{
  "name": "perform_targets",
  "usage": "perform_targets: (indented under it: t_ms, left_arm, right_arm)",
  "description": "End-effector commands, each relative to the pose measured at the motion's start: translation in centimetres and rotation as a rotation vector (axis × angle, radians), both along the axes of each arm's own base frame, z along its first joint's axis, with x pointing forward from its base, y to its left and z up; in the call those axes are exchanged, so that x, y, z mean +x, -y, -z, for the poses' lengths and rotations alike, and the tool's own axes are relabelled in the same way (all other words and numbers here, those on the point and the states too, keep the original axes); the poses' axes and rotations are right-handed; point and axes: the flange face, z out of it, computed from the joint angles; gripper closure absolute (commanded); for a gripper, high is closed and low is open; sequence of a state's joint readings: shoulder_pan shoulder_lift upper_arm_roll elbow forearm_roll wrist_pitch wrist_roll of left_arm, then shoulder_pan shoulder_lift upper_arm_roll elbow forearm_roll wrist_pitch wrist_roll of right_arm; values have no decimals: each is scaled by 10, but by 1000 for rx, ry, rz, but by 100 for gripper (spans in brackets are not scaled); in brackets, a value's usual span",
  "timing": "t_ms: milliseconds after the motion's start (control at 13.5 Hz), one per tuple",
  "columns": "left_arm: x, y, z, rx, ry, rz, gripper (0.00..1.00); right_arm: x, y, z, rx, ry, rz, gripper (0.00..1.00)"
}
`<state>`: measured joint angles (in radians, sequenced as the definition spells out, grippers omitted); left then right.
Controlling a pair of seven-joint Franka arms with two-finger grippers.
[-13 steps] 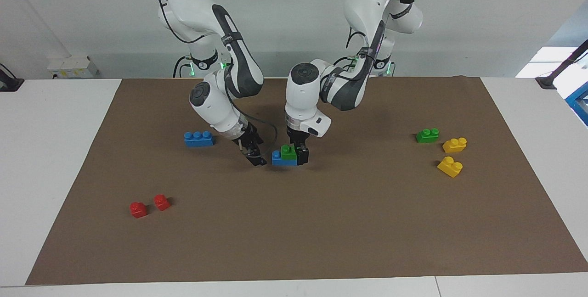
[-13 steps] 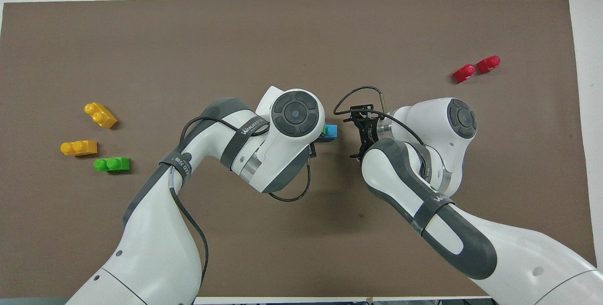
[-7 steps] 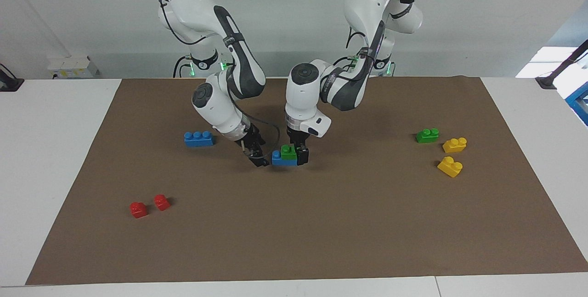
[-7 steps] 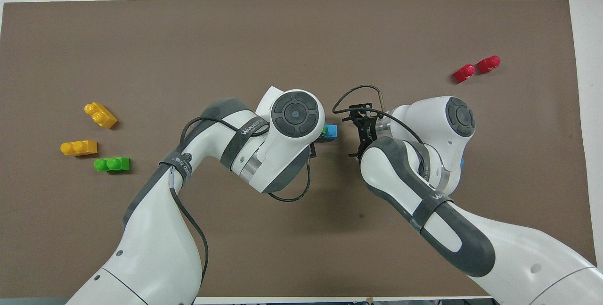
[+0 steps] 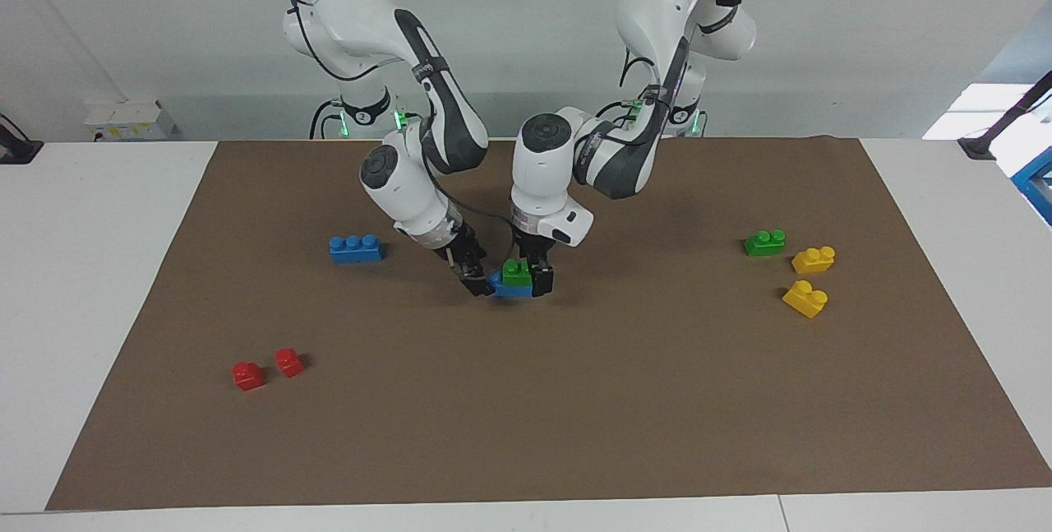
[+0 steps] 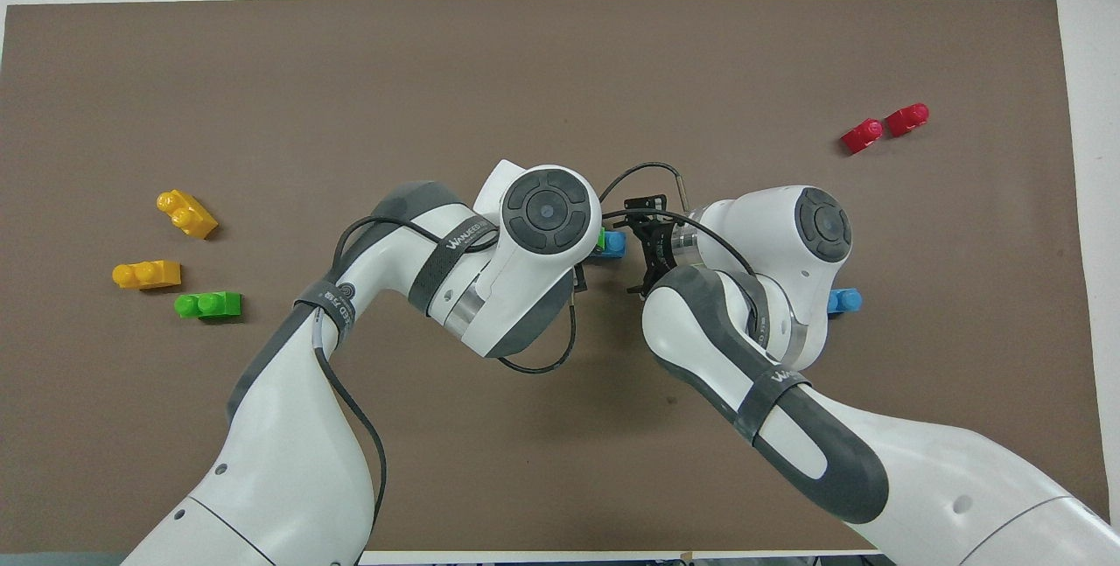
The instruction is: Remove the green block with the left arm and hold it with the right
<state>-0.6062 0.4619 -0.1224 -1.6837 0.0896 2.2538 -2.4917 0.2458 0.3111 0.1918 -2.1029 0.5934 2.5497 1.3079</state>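
We see the green block (image 5: pixel 516 272) stuck on a blue block (image 5: pixel 511 289): light, stiff, smooth. Left gripper (image 5: pixel 528 275) stands spread around its sides; right gripper (image 5: pixel 477 279) is released at the blue block's end.

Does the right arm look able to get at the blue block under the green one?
Probably yes: the right gripper is at the blue block's bare end, while the left gripper stands around the green block.
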Motion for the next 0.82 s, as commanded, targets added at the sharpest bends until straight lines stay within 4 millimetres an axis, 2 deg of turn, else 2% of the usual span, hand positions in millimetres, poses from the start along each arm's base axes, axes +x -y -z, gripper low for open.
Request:
perform_targets:
  t_ms: [0, 223, 297, 371, 520, 742]
  left_arm:
    - [-2, -2, 2, 3, 22, -14, 0]
    - [-2, -2, 2, 3, 22, -14, 0]
    - [-2, -2, 2, 2, 23, -14, 0]
    - [-2, -2, 2, 1, 22, -15, 0]
    - [-2, -2, 2, 1, 23, -14, 0]
    - [-3, -2, 3, 2, 22, -15, 0]
  right_arm:
    - [-1, -16, 6, 11, 13, 22, 2]
    - [-2, -19, 6, 9, 19, 27, 4]
    - [-2, -18, 6, 9, 19, 25, 10]
    - [-3, -19, 6, 7, 23, 12, 35]
    - [-7, -28, 5, -8, 40, -48, 98]
    - [-8, -27, 7, -12, 39, -53, 100]
